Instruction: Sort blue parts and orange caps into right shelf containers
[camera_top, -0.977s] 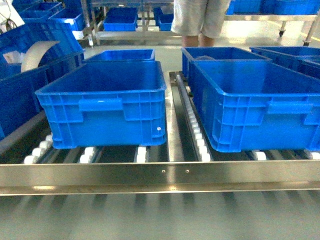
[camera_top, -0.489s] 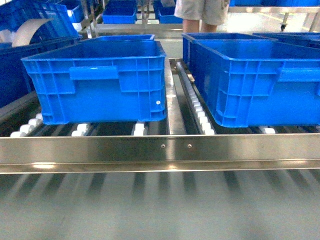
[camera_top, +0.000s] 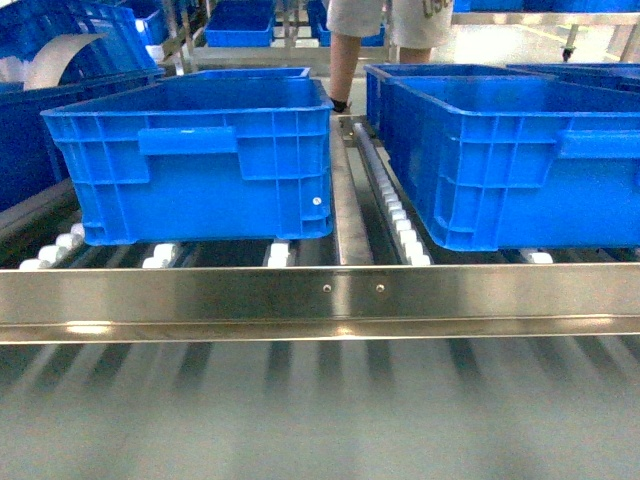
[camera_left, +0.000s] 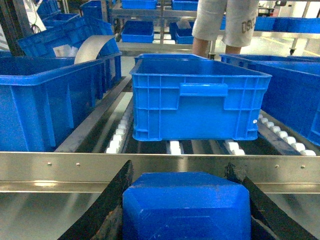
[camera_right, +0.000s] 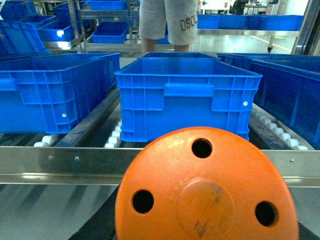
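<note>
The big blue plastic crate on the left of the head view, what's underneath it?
The big blue plastic crate sits on white rollers set in a metal shelf track; a few rollers poke out along its front edge. The rest of the rollers beneath it are covered by the crate itself.

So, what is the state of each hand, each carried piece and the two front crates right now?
Left hand: shut on blue part.
Blue part: held between the fingers.
Right hand: hidden behind orange cap.
Orange cap: carried, three holes showing.
Left crate: upright on rollers.
Right crate: upright on rollers.
</note>
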